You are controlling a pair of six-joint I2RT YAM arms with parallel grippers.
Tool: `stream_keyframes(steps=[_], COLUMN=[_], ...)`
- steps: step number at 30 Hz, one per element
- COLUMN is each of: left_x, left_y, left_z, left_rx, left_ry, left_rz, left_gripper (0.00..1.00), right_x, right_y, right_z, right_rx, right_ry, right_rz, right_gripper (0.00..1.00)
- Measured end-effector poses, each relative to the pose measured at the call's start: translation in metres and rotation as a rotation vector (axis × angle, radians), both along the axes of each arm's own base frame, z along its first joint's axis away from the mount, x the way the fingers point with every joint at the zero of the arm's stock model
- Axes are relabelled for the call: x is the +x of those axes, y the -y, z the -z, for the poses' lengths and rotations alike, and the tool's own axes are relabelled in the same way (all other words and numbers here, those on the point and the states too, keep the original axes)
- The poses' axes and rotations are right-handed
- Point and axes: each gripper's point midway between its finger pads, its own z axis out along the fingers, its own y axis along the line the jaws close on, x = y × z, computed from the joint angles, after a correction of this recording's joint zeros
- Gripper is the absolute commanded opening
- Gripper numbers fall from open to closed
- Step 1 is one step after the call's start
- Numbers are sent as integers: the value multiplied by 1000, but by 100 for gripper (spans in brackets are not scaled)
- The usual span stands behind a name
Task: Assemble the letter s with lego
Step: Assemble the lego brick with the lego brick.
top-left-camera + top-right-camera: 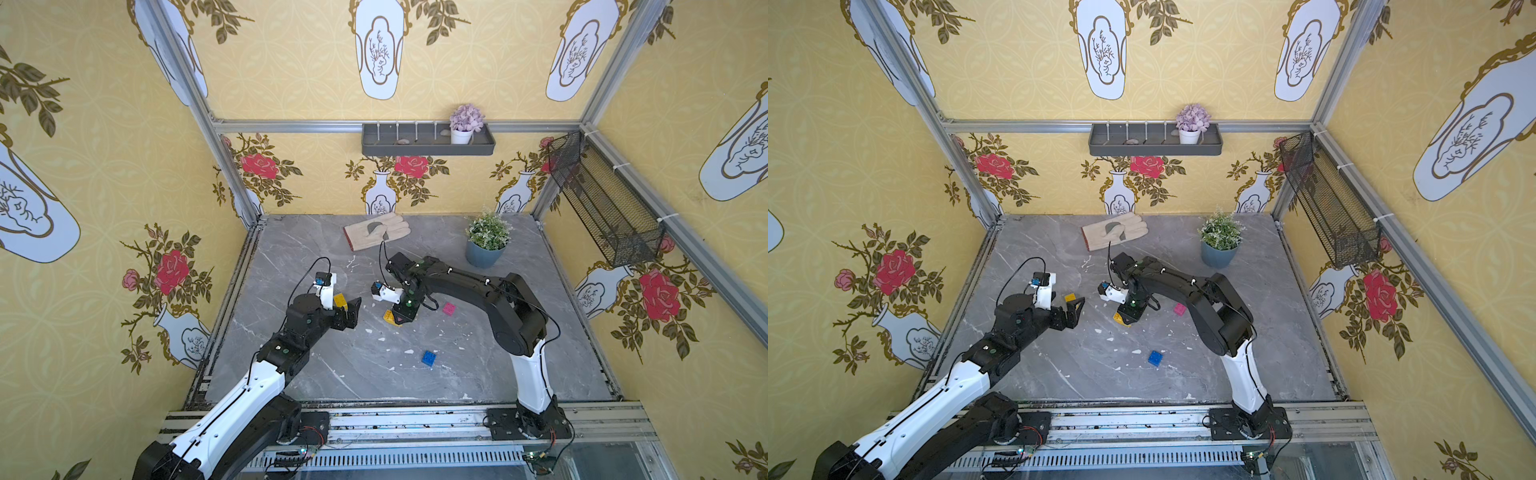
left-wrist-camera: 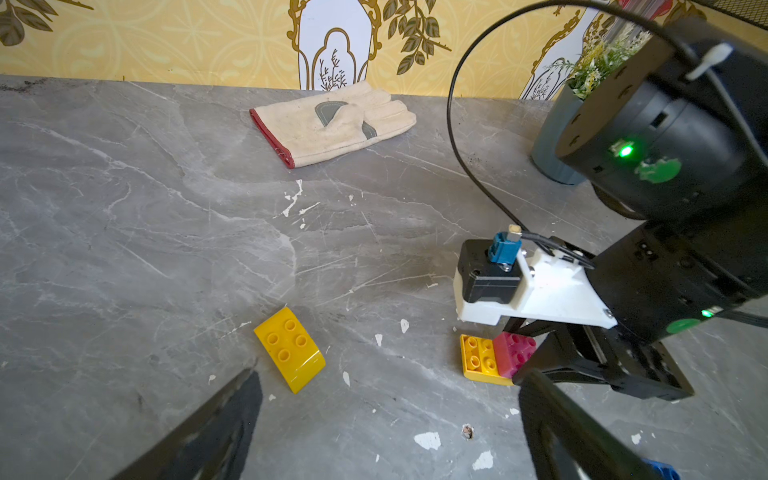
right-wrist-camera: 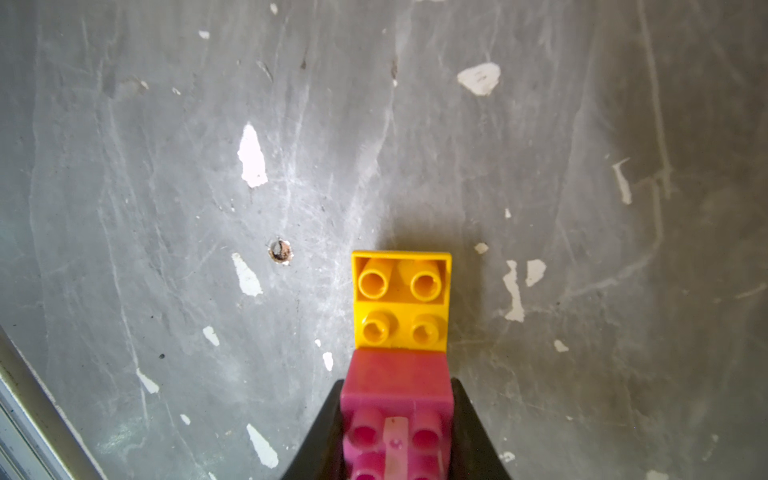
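- Right fingers (image 3: 469, 436) are clenched on a pink brick (image 3: 397, 386) that sits on one end of a yellow brick (image 3: 401, 303) lying on the counter (image 3: 166, 166).
- Left fingers (image 2: 220, 428) are spread wide, grasping nothing; the second yellow brick (image 2: 289, 351) lies near their tips on the counter.
- A second pink brick (image 1: 449, 308) lies loose beside the right arm (image 1: 478, 286), and the blue brick (image 1: 429, 358) lies well apart, toward the counter's front edge.
- A work glove (image 1: 376, 235) lies flat at the back.

this is a robot lab cell dressed like a home: aluminium frame (image 1: 291, 125), floral wallpaper panels (image 1: 291, 62), left arm (image 1: 257, 374) and right arm (image 1: 511, 316) bolted to a metal rail (image 1: 415, 419), scuffed grey worktop (image 1: 519, 365), potted plant (image 1: 486, 241).
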Motion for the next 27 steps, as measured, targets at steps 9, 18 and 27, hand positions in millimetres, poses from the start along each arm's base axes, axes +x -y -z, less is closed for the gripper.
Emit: stream_keyframes(steps=[9,18,27], left_x=[0,0,0], left_y=[0,0,0], left_z=[1,1,2], left_rx=[1,2,3], left_ry=[-3,-4,-5], left_rz=[0,0,-1], left_gripper=[99,99,99], right_x=[-2,-6,-6], right_y=[-7,-3,-1], right_z=[5,18,20], right_rx=[-29,-108,-125], right_ry=[29,59,74], right_rz=[-36,-83,-104], right_gripper=[15,10,9])
